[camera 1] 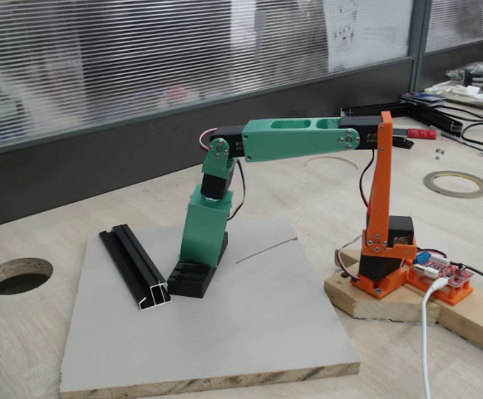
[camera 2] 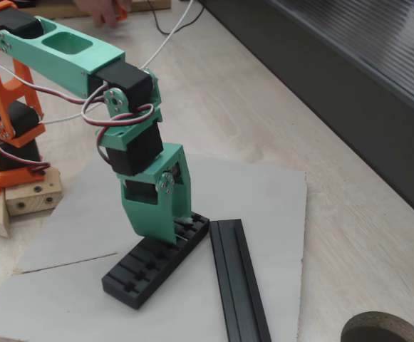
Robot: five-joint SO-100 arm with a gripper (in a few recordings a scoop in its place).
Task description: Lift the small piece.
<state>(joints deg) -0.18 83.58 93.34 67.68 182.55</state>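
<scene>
**Green gripper down on the black ridged block**

The arm reaches out from its orange base (camera 1: pixel 382 266) and bends down so that the green gripper (camera 1: pixel 201 249) stands nearly upright over the black ridged block (camera 2: pixel 157 260). In both fixed views the gripper's lower end sits on or in the block's far end, among the ridges. The jaws stand part open.

The small silvery piece cannot be made out; if it lies at the block, the gripper covers it.

The long black rail (camera 2: pixel 241 285) lies just beside the block, apart from it, on the grey board (camera 1: pixel 249 332). The board rests on a wooden table (camera 1: pixel 33 349) with a round hole (camera 1: pixel 17 274) near the board's corner.
</scene>
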